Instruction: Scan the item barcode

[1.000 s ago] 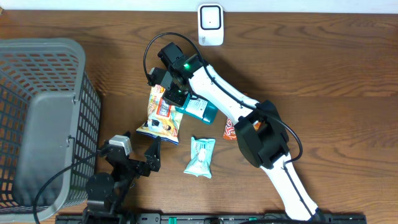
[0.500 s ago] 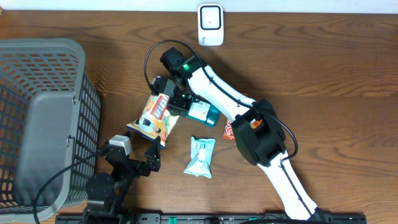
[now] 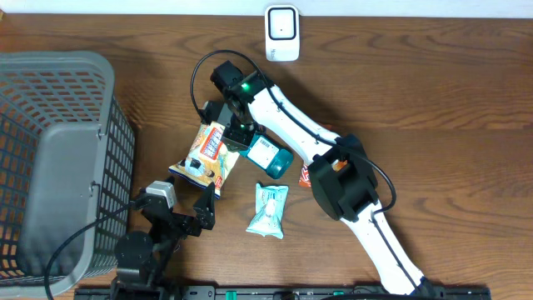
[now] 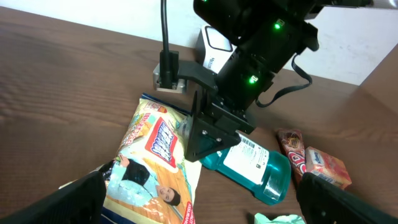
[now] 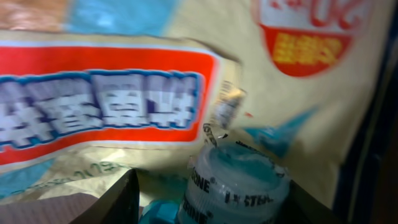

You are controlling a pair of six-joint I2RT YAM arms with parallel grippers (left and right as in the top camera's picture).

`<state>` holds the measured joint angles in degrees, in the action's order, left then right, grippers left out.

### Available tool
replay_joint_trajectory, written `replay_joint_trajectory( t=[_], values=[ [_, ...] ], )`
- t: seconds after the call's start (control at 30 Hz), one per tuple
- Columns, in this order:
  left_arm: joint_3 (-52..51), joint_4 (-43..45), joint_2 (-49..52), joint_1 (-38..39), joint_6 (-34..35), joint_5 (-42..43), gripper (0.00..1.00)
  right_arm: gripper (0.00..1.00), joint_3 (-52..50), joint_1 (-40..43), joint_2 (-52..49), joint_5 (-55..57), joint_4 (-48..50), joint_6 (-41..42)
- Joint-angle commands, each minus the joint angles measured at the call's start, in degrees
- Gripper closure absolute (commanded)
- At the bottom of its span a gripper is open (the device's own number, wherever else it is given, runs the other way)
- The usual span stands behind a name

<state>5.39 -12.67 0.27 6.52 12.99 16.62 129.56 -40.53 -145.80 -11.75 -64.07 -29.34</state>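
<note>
While the left hand [image 4: 206, 200] gapes empty, the right hand [image 3: 236, 136], half-open, straddles the bottle [image 3: 269, 155].

The teal bottle [image 3: 271, 157] lies on its side on the desk [image 3: 433, 100], nearer the front edge than the white scanner [image 3: 282, 33] and well apart from it. It is slanted, with its cap end toward the scanner. Its white printed label faces up. The scanner stands at the desk's far edge.

A shop checkout bench: basket [image 3: 117, 142], scanner [image 3: 282, 33], packaged snacks [image 3: 210, 157].
</note>
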Motion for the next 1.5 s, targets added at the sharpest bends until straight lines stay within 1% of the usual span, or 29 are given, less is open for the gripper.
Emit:
replay_joint_trajectory(
  t=[0.0,0.13,0.2,0.37,0.53,0.57,0.77,1.0,1.1,1.2,1.3,1.4,1.47],
  values=[
    [-0.9,-1.4,0.0,-0.2,-1.2,0.9,0.02,0.90,5.0,0.0,-1.3,5.4,-2.1,6.1],
    [-0.9,-1.4,0.0,-0.2,-1.2,0.9,0.02,0.97,8.2,0.2,-0.7,7.9,-5.0,9.9],
    [-0.8,-1.4,0.0,-0.2,-1.2,0.9,0.02,0.99,9.2,0.4,-0.3,8.0,-6.2,11.6],
    [-0.9,-1.4,0.0,-0.2,-1.2,0.9,0.02,0.98,9.5,1.1,1.1,8.0,-7.2,14.8],
    [-0.9,-1.4,0.0,-0.2,-1.2,0.9,0.02,0.79,9.5,1.3,1.6,7.8,-6.5,15.6],
    [-0.9,-1.4,0.0,-0.2,-1.2,0.9,0.02,0.78,9.3,1.3,1.5,7.8,-6.6,15.6],
    [-0.9,-1.4,0.0,-0.2,-1.2,0.9,0.02,0.74,8.0,1.2,1.4,7.7,-6.6,13.2],
    [-0.9,-1.4,0.0,-0.2,-1.2,0.9,0.02,0.73,1.4,1.6,1.4,7.8,-3.9,12.3],
    [-0.9,-1.4,0.0,-0.2,-1.2,0.9,0.02,0.76,-1.7,1.9,1.4,7.8,-1.9,11.7],
    [-0.9,-1.4,0.0,-0.2,-1.2,0.9,0.02,0.80,-2.6,1.9,1.4,7.8,-1.4,11.7],
    [-0.9,-1.4,0.0,-0.2,-1.2,0.9,0.02,0.82,-2.6,1.9,1.4,7.8,-1.4,11.5],
    [-0.8,-1.4,0.0,-0.2,-1.2,0.9,0.02,0.88,-2.6,2.1,1.4,8.5,-1.5,11.5],
    [-0.8,-1.4,0.0,-0.2,-1.2,0.9,0.02,0.94,-2.6,2.3,1.4,8.9,-1.6,12.0]
  ],
)
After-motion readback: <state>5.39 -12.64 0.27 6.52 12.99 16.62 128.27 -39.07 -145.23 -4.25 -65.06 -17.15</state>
